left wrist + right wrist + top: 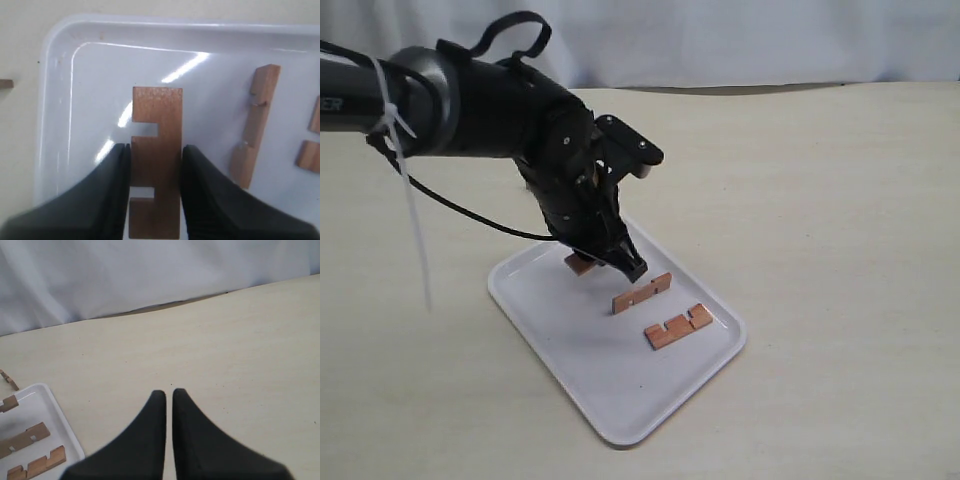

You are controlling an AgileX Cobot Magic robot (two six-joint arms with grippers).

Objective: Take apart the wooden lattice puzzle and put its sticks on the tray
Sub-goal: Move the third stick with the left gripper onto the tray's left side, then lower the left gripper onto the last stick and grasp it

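The lattice puzzle no longer stands assembled; its sticks are apart. My left gripper (610, 262) (156, 148) is shut on one notched stick (581, 264) (157, 125), held low over the far end of the white tray (610, 385) (52, 110). A second stick (642, 293) (255, 125) stands on its edge in the tray. A third stick (678, 326) (311, 142) lies flat beside it. A fourth stick (9, 380) (6, 84) lies on the table just outside the tray. My right gripper (168, 393) is shut on nothing above bare table, and is out of the exterior view.
The beige table (840, 200) spreads around the tray, with a pale curtain (150, 275) along its far edge. The left arm's black cable (470, 212) and white zip tie (415, 220) hang left of the tray.
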